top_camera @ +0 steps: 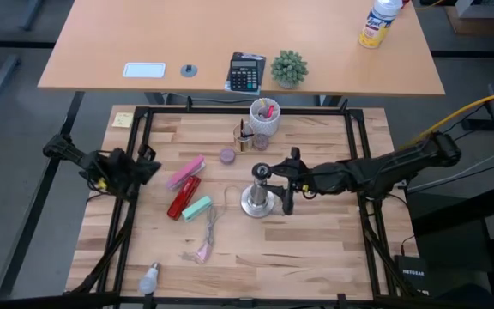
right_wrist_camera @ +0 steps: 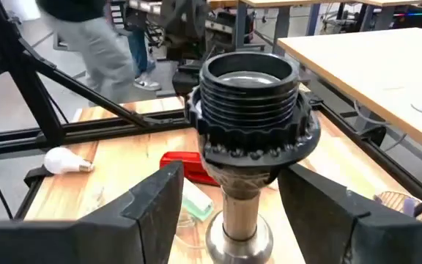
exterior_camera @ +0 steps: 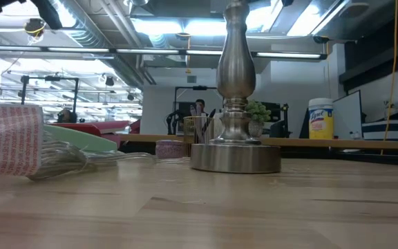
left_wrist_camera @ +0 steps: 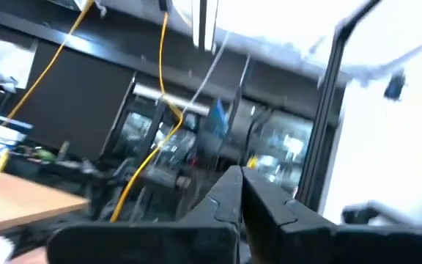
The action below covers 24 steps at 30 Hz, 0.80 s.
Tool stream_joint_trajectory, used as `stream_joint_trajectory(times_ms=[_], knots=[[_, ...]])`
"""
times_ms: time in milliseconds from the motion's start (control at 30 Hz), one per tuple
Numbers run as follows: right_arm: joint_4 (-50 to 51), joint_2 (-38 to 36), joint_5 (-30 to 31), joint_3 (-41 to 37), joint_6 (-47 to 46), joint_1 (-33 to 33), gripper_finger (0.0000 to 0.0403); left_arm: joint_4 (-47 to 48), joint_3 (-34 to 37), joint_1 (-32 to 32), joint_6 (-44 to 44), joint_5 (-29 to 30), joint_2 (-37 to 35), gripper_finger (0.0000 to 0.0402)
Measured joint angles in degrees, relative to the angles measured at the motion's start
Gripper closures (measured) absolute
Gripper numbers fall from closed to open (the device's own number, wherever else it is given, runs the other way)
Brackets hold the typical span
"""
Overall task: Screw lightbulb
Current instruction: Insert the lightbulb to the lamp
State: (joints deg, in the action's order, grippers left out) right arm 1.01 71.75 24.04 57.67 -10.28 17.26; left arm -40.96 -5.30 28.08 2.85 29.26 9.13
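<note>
The lightbulb point(top_camera: 149, 276) lies on its side on the wooden table near the front left corner, and the right wrist view shows the lightbulb point(right_wrist_camera: 64, 160) too. The silvery socket stand point(top_camera: 260, 193) stands upright on its round base mid-table, its black threaded socket point(right_wrist_camera: 249, 103) facing up. My right gripper point(top_camera: 280, 184) comes level from the table's right and is open. Its fingers point(right_wrist_camera: 156, 202) stand on either side of the stand's stem, apart from it. My left gripper point(top_camera: 148, 167) moves at the table's left edge, shut on nothing and tipped upward point(left_wrist_camera: 238, 176).
A pink block point(top_camera: 187, 172), a red tool point(top_camera: 183, 199), a green block point(top_camera: 197, 209) and a looped cord point(top_camera: 208, 232) lie left of the stand. A white cup point(top_camera: 264, 116) and a purple roll point(top_camera: 227, 155) sit behind it. A person point(right_wrist_camera: 94, 37) walks beyond the table.
</note>
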Motion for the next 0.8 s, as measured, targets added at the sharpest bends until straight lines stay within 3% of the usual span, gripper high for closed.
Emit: stream_joint_trajectory(times_ms=[300, 567, 667, 800], knots=[[3.3, -2.6, -1.9, 0.1, 0.0, 0.0, 0.0176, -1.7, 0.0, 0.0, 10.1, -0.4, 0.0, 0.04], [3.7, -3.4, -2.8, 0.1, 0.0, 0.0, 0.0176, -1.0, -4.9, 0.0, 10.9, -13.9, 0.0, 0.04], [3.6, -3.4, -2.8, 0.1, 0.0, 0.0, 0.0176, 5.4, -8.9, 0.0, 12.9, -15.8, 0.0, 0.04], [3.6, -3.4, -2.8, 0.1, 0.0, 0.0, 0.0176, 24.8, -16.9, 0.0, 21.7, -15.8, 0.0, 0.04]])
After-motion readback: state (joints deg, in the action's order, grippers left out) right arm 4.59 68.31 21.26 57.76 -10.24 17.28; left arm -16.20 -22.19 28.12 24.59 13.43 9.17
